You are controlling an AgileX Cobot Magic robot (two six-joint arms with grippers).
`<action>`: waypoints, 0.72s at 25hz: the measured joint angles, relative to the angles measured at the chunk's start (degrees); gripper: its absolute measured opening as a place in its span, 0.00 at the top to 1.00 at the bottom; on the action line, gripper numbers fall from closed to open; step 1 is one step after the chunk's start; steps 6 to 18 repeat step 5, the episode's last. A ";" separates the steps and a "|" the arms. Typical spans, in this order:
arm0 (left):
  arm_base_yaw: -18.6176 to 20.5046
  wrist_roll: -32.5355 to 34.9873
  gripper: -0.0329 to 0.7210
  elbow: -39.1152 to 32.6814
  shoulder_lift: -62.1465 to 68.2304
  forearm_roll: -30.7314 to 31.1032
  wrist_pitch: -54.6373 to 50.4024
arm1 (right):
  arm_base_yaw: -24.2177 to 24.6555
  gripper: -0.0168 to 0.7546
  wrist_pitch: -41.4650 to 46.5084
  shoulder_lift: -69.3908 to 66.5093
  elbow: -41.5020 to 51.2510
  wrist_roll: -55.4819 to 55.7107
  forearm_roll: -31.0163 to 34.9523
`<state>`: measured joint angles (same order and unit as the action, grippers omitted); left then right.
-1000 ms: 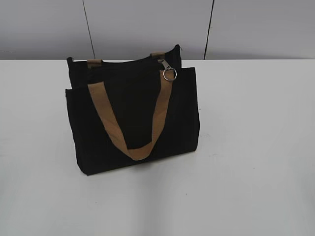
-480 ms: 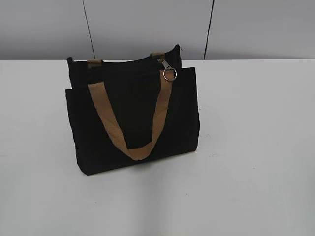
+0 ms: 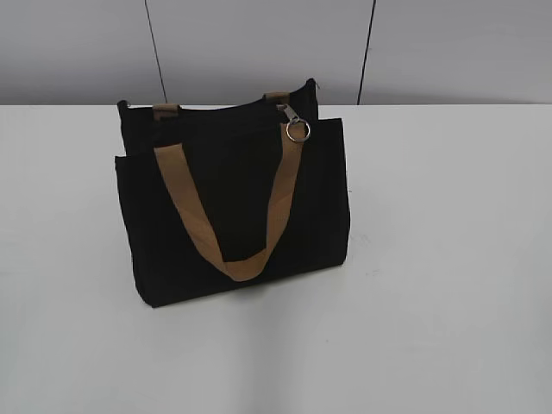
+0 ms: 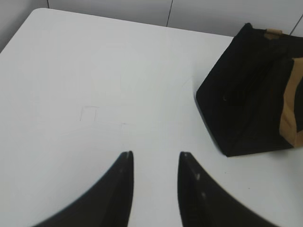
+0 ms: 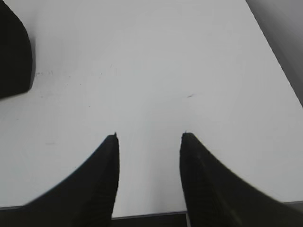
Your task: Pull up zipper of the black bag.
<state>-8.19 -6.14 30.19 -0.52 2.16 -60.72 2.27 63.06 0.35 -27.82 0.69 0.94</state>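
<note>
The left gripper (image 4: 155, 158) has two black fingers (image 4: 124, 189). Each one is wide at the bottom and curves up to a thin tip, like a horn. They look smooth and a bit shiny. One has tiny pale dots on it.

The right gripper (image 5: 149, 139) has two black fingers (image 5: 106, 184) too. They have the same curved shape, with a fine bumpy surface.

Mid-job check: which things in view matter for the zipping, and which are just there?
For the job:
black bag, standing on the table
zipper, silver ring pull hanging at the bag's top right
left gripper, open, off the bag
right gripper, open, off the bag

Just there:
white table
tan straps
</note>
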 joint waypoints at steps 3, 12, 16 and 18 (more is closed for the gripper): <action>0.00 0.00 0.64 0.00 0.00 0.00 0.00 | 0.00 0.54 0.00 0.00 0.00 0.00 0.00; 0.00 0.00 0.64 0.00 0.00 0.00 0.00 | 0.00 0.54 0.00 0.00 0.00 0.00 0.00; 0.00 0.00 0.64 0.00 0.00 0.00 0.00 | 0.00 0.54 0.00 0.00 0.00 0.00 0.00; 0.00 0.00 0.64 0.00 0.00 0.00 0.00 | 0.00 0.54 0.00 0.00 0.00 0.00 0.00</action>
